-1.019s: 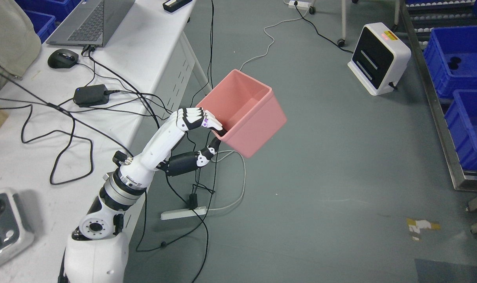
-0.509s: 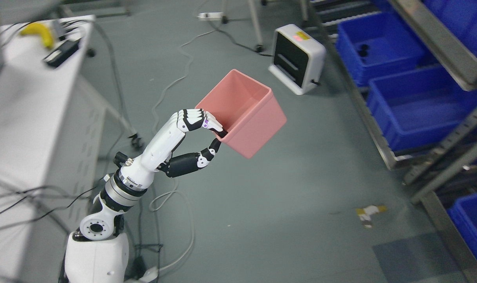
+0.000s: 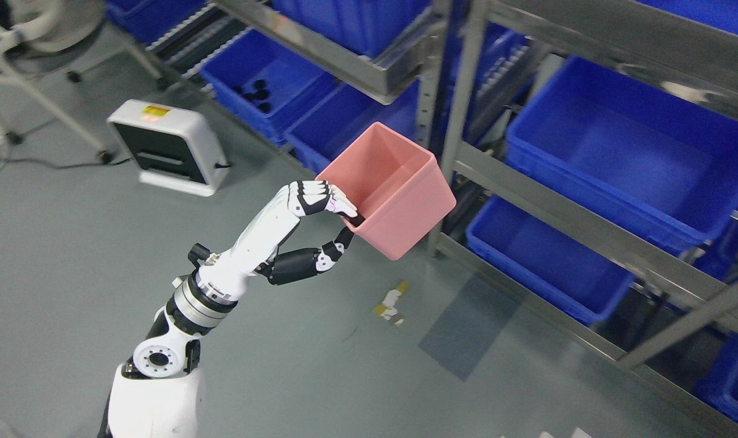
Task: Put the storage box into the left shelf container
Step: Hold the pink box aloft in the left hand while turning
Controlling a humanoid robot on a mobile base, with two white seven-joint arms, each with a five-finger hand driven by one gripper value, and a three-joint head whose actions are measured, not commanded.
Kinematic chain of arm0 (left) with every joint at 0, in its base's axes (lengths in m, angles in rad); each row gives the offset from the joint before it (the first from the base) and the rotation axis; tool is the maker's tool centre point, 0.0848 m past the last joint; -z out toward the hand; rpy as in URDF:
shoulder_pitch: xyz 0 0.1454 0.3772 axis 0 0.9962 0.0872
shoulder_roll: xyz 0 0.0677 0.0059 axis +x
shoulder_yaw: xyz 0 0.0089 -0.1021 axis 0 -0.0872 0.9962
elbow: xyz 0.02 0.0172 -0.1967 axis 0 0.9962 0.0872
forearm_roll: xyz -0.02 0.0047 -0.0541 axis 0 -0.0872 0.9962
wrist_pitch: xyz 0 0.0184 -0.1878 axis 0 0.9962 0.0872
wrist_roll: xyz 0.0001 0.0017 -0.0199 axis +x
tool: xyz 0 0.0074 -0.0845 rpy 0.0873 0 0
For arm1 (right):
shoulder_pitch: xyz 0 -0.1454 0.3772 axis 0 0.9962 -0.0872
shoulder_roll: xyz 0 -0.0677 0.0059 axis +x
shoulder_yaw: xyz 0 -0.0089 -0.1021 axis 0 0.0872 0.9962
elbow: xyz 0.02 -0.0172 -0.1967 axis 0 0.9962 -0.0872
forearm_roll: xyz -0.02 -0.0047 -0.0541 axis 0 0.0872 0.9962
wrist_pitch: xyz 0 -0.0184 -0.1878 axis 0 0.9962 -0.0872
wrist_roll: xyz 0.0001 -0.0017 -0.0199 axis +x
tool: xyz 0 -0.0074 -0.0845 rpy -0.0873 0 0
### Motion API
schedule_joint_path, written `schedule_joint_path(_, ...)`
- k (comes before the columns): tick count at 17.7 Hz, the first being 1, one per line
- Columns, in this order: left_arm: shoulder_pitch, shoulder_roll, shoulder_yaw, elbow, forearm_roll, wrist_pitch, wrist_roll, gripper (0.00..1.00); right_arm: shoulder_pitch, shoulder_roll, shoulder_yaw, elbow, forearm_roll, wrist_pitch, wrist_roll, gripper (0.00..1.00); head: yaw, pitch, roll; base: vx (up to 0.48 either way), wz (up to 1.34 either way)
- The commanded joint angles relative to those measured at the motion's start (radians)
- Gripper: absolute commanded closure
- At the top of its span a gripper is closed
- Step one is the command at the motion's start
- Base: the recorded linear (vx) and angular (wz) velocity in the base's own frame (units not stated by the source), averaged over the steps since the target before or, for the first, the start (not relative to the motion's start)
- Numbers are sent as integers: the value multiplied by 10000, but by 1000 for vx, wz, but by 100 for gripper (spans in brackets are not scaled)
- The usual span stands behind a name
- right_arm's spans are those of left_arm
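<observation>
The left hand [image 3: 327, 213] pinched the near rim of the pink storage box [image 3: 393, 188], carried in mid-air just beyond its fingers, so the transport step seemingly continued, needing a reach toward the blue shelf containers [image 3: 612, 158] beyond

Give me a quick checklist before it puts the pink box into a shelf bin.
1. Grip: left hand pinches the pink storage box at its near rim: ok.
2. Box empty inside: ok.
3. Box level: tilted: not ok.
4. Box over a blue bin: held in the air in front of the shelf upright, not above any bin: not ok.
5. Which bin is the left container: cannot tell.
6. Right hand clear: not in view, cannot tell.
</observation>
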Motion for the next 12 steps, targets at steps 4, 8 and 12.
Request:
schedule_joint_path(4,252,174,-78,40,132,-20,-8,97,74,-175,0,-175,-31,-8,6,0,0,0,0,172,-982)
schedule_joint_path(8,345,174,-139,86,148,-20,-23,96,74,-175,0,-175,-31,-8,6,0,0,0,0,145,-644)
schedule_joint_path(12,1064,174,-981,589,41,132,-23,97,74,-175,0,-175,-15,-8,6,0,0,0,0,113,-432)
